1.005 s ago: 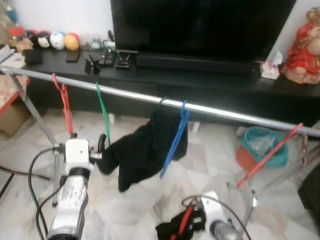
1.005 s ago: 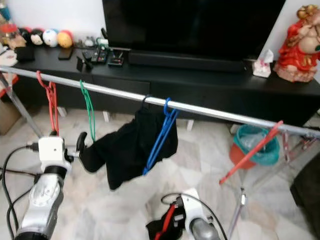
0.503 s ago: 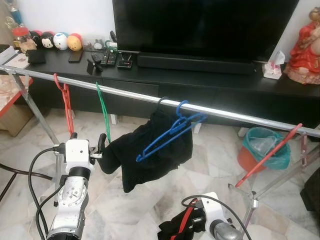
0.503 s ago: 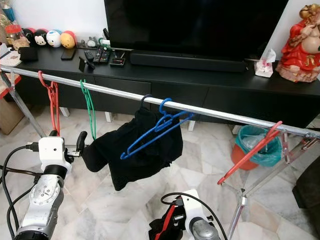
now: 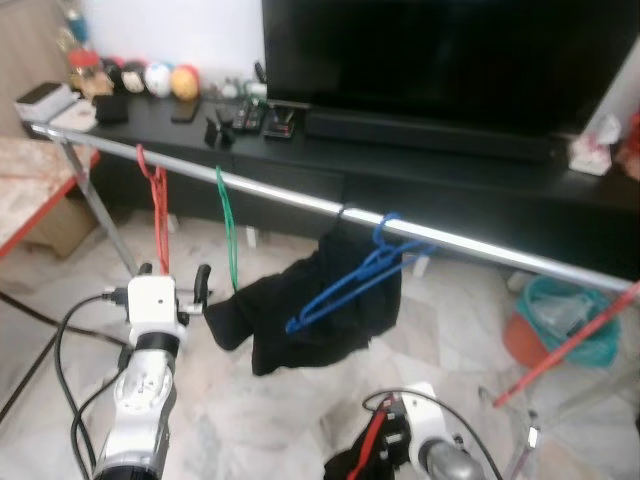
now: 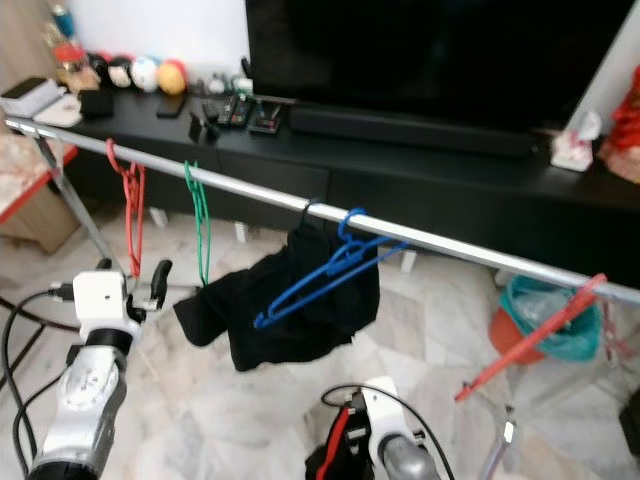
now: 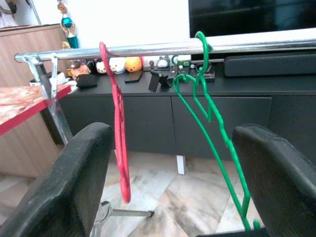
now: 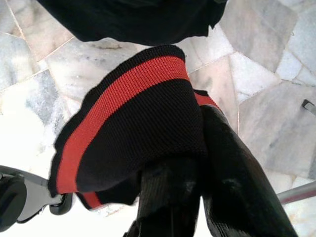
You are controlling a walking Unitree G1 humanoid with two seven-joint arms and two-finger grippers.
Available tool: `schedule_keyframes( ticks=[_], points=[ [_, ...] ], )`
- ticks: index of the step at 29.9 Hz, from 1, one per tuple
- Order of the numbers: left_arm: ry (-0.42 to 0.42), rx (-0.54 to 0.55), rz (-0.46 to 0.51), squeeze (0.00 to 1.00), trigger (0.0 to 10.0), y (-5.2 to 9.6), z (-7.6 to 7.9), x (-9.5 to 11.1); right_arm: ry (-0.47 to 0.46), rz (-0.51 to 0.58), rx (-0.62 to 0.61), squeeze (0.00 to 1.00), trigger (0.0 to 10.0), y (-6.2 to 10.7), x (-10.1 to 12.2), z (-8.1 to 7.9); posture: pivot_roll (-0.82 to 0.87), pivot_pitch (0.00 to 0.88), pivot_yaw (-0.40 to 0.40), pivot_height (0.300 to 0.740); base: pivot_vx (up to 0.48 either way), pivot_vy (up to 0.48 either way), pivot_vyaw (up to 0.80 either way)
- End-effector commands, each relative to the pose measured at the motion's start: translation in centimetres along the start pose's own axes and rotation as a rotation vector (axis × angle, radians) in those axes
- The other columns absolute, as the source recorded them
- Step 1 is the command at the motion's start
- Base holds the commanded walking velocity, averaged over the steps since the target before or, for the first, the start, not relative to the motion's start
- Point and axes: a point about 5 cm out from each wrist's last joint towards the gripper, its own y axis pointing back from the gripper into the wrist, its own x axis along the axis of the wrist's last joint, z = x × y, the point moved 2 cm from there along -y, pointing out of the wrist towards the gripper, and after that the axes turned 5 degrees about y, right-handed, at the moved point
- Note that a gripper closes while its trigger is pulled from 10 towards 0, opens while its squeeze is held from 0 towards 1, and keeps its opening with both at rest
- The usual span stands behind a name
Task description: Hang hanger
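A large dark television (image 5: 450, 50) stands on a long black cabinet (image 5: 480, 190). Round toy figures (image 5: 160, 78) line its far end. A teal bin (image 5: 570, 320) sits on the marble floor (image 5: 250, 420).

blue hanger (image 5: 352, 283), green hanger (image 7: 212, 118), red-striped black cloth (image 8: 131, 116)

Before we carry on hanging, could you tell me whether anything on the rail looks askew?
Yes: the blue hanger on the metal rail is tipped steeply sideways across the black garment, while the red hanger and green hanger hang straight down.

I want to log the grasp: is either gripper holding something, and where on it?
The right gripper pinches a black cloth with a red stripe at its folded edge. The left gripper is open, empty.
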Motion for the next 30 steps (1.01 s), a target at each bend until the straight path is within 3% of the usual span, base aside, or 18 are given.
schedule_keyframes(
  ticks=[1,19,30],
  points=[
    [0.010,-0.006,0.012,0.00,10.0,-0.21,0.15,0.40,-0.018,0.016,-0.015,0.00,10.0,-0.02,0.34,0.44,0.03,0.000,-0.030,0.740,0.285,0.000,0.00],
    [0.012,-0.002,0.018,0.00,10.0,-0.17,0.13,0.55,-0.016,0.008,-0.018,0.00,10.0,0.00,0.23,0.65,0.04,0.000,-0.033,0.740,0.282,0.000,0.00],
    [0.001,-0.021,-0.024,0.00,10.0,-0.56,0.11,0.50,-0.012,0.005,-0.010,0.00,10.0,-0.03,0.27,0.50,0.04,0.000,-0.037,0.740,0.000,0.000,0.00]
  ],
)
